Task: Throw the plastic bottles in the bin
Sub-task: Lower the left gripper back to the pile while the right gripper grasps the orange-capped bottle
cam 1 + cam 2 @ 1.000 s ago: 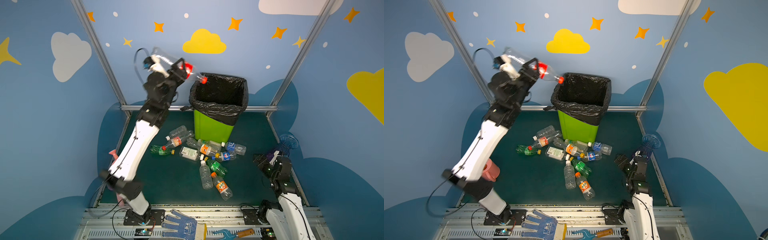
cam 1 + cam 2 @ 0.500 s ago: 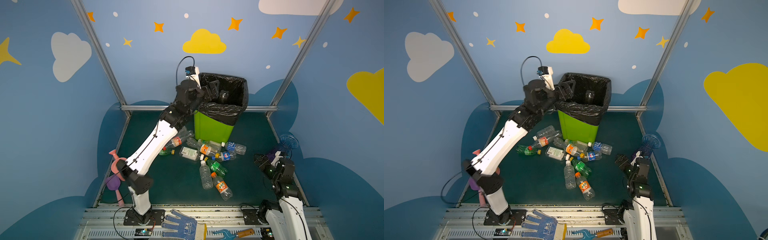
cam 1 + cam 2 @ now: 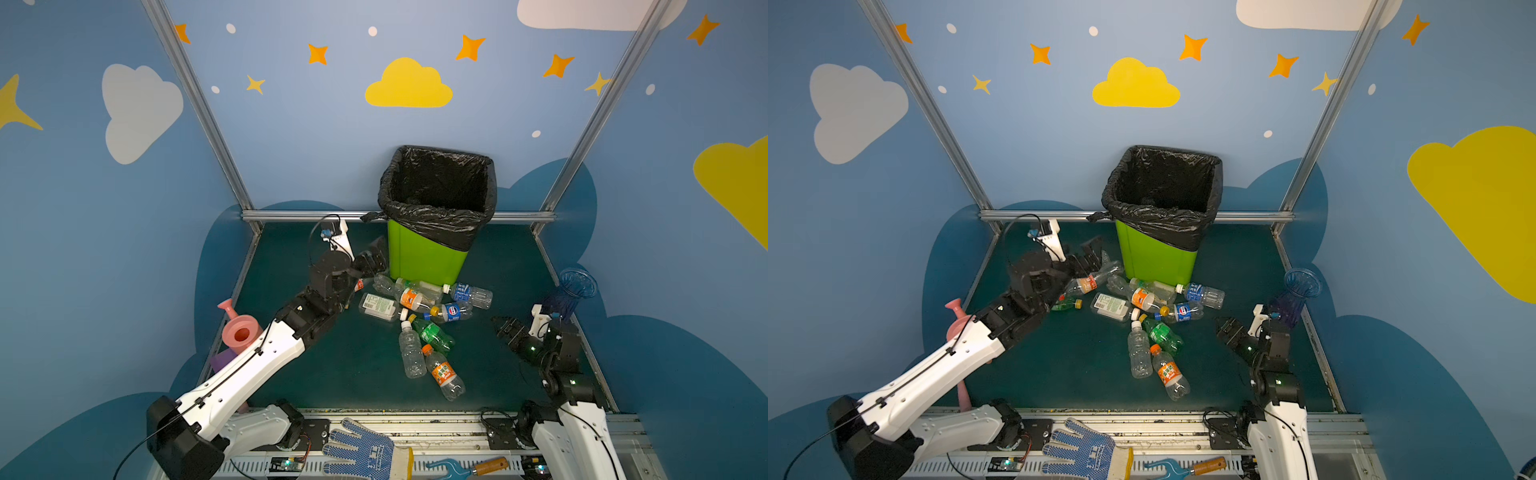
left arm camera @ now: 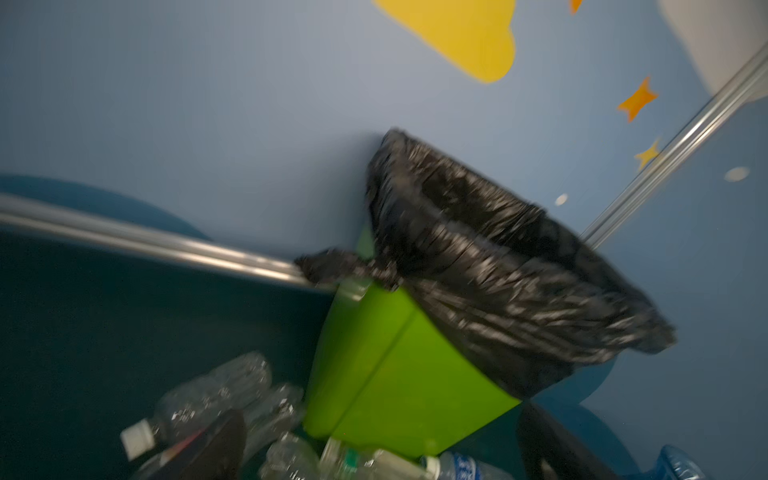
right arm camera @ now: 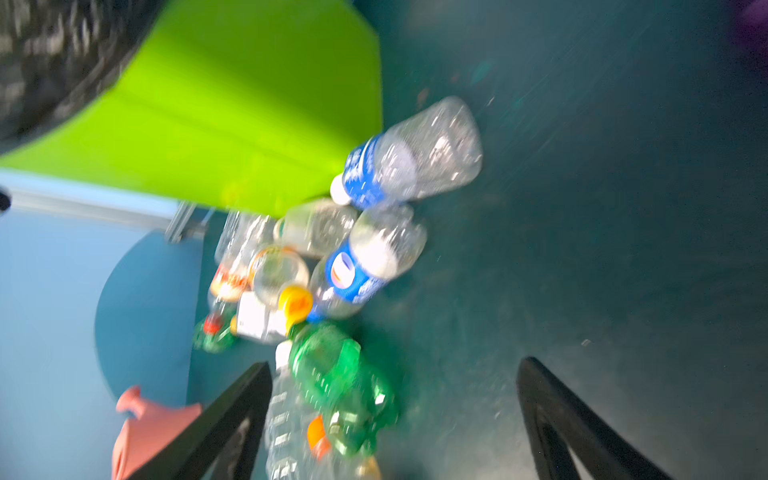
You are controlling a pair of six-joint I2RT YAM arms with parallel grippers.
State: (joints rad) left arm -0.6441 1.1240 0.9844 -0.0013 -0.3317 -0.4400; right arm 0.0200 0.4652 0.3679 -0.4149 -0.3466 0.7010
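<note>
Bin (image 3: pixel 424 262), lime-green with black liner (image 3: pixel 436 220), upright at far centre. Plastic bottles (image 3: pixel 419 307) lie scattered on the floor (image 3: pixel 353 374) just in front of it. Left gripper (image 3: pixel 376 255) low, just left of the bin's base. Right gripper (image 3: pixel 503 326) right of the bottles, apart from them. Pink watering can (image 3: pixel 241 332) at the left edge.

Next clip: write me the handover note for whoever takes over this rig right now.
Left gripper: open, empty, low beside the bin.
Right gripper: open, empty, pointed at the bottles.
Where: about ten bottles lie in front of the bin.
Done: the left arm just dropped one in.
Left: every bottle lying there.
</note>
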